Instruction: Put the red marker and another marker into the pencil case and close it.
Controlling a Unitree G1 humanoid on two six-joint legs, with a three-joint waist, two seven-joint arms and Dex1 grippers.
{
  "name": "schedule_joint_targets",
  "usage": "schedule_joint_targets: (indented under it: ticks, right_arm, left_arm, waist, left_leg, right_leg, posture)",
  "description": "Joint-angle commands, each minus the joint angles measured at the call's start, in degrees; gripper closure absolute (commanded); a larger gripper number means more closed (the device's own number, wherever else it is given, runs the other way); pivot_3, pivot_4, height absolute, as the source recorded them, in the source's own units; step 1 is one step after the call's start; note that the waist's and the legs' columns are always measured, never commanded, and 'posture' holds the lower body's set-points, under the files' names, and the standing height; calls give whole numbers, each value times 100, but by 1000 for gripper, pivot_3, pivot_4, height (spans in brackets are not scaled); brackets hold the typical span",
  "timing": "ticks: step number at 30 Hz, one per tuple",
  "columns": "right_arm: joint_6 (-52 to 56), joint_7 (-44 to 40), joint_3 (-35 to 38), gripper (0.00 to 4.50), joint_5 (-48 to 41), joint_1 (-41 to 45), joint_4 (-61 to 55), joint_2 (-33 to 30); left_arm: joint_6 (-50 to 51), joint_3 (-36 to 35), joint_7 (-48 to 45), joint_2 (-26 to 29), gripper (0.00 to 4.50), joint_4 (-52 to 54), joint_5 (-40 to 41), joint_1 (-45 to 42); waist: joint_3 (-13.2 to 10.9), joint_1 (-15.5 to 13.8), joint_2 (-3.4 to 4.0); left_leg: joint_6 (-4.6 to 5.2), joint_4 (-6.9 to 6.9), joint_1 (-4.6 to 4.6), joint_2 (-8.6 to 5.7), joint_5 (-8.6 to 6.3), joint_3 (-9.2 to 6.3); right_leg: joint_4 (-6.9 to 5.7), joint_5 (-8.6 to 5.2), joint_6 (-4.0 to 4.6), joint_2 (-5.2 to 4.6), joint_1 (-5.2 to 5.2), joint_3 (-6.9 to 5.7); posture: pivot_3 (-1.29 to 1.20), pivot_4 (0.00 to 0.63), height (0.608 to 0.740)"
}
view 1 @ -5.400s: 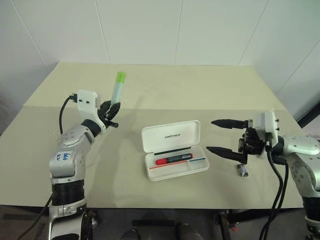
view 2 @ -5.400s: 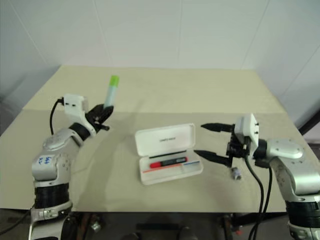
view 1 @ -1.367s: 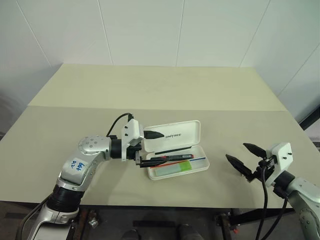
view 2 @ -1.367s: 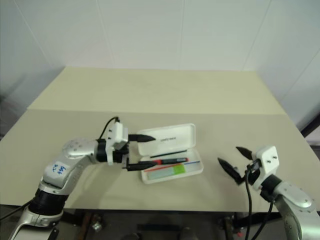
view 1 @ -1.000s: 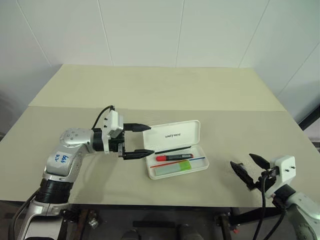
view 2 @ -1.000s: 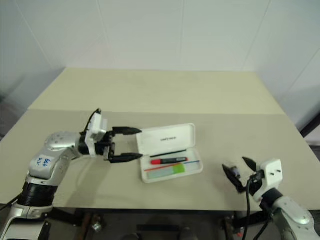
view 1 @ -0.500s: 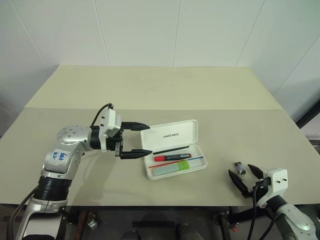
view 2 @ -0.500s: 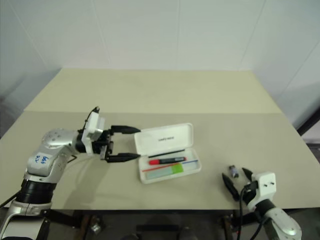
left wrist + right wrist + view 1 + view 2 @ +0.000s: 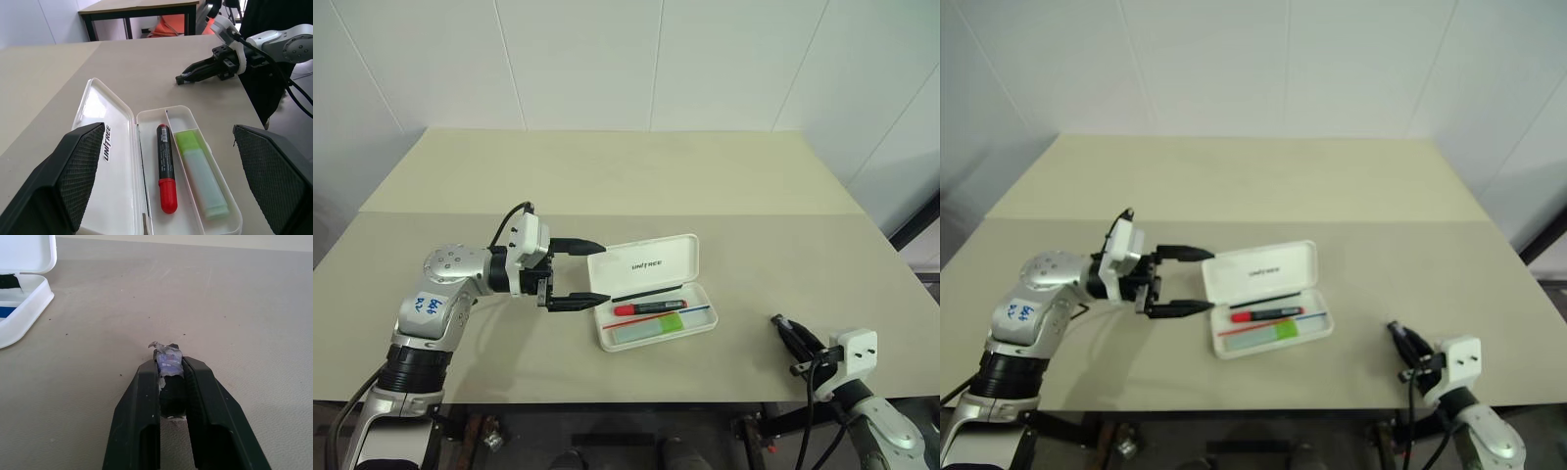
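Left gripper (image 9: 576,273) spread wide, hovering level just beside the hinge-side end of the pencil case (image 9: 651,264), touching nothing. Inside the open tray, the red marker (image 9: 165,174) lying flat next to another marker (image 9: 200,175), pale green, in the neighbouring compartment; lid tipped back, lettering facing up. Near the beige table's (image 9: 607,176) front right edge, well apart from the case, right gripper (image 9: 170,367) clamped narrowly on 1 small grey-purple stub (image 9: 169,363).
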State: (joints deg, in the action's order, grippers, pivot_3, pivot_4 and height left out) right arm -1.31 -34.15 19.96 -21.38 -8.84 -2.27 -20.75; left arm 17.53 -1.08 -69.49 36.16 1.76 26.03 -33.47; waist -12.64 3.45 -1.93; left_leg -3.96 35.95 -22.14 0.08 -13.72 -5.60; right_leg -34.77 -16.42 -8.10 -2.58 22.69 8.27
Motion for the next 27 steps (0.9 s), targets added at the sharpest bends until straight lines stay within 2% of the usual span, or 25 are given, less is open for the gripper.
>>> schedule_joint_targets:
  ticks: [1, 5, 11, 16, 22, 27]
  right_arm:
    - [-95, -71, -15, 4141, 55, 87, 34, -177]
    - [-232, -496, 57, 4141, -27, 313, 223, -582]
    - [-404, -1666, -89, 4141, -181, 1006, 686, -1421]
    - [-448, -2725, -490, 4141, -165, 2069, 1208, -2030]
    - [-443, -3977, -1309, 4141, -49, 3342, 1615, -2231]
    - [-524, -4794, -1841, 4141, 38, 4050, 2012, -2163]
  left_arm:
    - [-145, -92, 35, 48, 0, 202, 47, -46]
    - [-242, -66, -14, 91, 0, 165, -4, 26]
    - [-322, -42, -15, 90, 0, 150, -17, 80]
    - [-359, -39, -11, 94, 0, 197, -12, 170]
    - [-288, -41, -20, 163, 0, 364, 34, 356]
    - [-240, -41, -10, 194, 0, 492, 55, 451]
  waist:
    - [0, 2, 0]
    - [0, 1, 0]
    - [-1, 2, 2]
    - [-4, 25, 6]
    - [-6, 68, 8]
    - [-7, 108, 9]
  left_leg:
    - [0, 0, 0, 0, 0, 0]
    - [0, 0, 0, 0, 0, 1]
    - [1, -4, -1, 0, 0, 3]
    - [1, -2, -1, -1, 0, 6]
    - [1, -5, -2, 1, 0, 0]
    - [1, -12, -3, 0, 0, -4]
  right_leg:
    - [0, 0, 0, 0, 0, 0]
    - [2, 0, 0, 0, 0, 1]
    - [6, -1, -2, 0, 0, 1]
    - [6, 3, -9, 0, 0, 4]
    - [3, 15, -35, 0, 1, -1]
    - [3, 28, -64, -2, 3, -5]
  posture:
    - [0, 150, 740]
    - [0, 150, 740]
    - [0, 150, 740]
    - [0, 150, 740]
    - [0, 150, 740]
    - [0, 150, 740]
